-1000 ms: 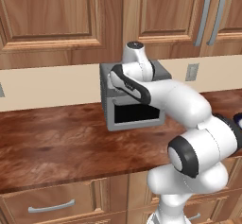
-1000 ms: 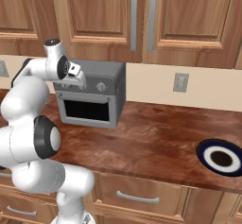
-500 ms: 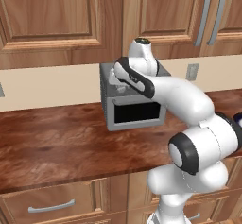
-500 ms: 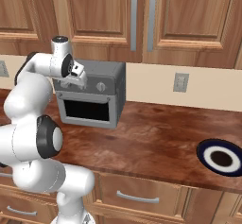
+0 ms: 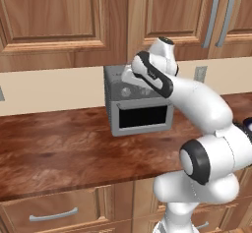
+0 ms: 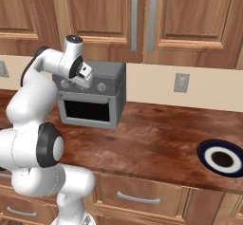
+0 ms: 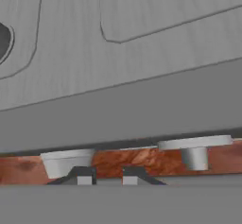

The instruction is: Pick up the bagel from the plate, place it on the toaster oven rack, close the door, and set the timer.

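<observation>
A kitchen: wooden cabinets (image 6: 104, 15), countertop (image 6: 156, 138), toaster oven (image 6: 92, 96)

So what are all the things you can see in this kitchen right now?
Toaster oven: one, grey, on the counter against the back wall.
Door: one, grey frame with a dark window, shut.
Round knobs: three, grey, on the oven's front panel above the door.
Plate: one, dark blue rim with a white ring, on the counter far right of the oven; no bagel on it.
Counter: one, reddish-brown wood.
Upper cupboards: brown wood, silver bar handles.
Drawers: brown, silver handles, under the counter.
Wall sockets: two, grey, left and right of the oven.
Gripper: one, at the oven's front panel; fingers close together.
</observation>
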Motion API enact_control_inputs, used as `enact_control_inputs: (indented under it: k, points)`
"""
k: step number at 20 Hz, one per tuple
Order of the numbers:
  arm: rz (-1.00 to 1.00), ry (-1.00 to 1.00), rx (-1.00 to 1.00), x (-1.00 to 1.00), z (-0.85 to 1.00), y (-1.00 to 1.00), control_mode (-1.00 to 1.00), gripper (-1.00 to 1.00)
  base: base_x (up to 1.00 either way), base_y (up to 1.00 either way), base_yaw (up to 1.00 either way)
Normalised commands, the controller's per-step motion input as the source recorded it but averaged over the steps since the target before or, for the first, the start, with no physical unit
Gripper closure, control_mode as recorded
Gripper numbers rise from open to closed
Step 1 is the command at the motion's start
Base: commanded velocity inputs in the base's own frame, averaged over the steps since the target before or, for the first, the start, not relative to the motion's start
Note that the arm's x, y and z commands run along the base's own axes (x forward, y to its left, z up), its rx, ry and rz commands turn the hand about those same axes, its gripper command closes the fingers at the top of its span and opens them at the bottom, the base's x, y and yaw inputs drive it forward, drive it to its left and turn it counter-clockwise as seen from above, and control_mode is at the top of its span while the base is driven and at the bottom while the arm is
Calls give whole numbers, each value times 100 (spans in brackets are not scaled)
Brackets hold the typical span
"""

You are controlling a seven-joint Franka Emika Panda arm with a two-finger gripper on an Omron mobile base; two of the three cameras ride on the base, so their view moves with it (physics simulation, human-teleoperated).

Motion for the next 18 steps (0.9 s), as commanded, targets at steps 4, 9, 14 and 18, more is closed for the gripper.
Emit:
enact_control_inputs:
  k: [4,9,14,18]
  points:
    - [-2,0,0,-42,0,-38,-100,100,0,0,0]
    - [0,-5,0,-53,32,-1,-100,100,0,0,0]
    - [0,-6,0,-43,46,0,-100,100,0,0,0]
    - [0,-4,0,-19,29,-1,-100,100,0,0,0]
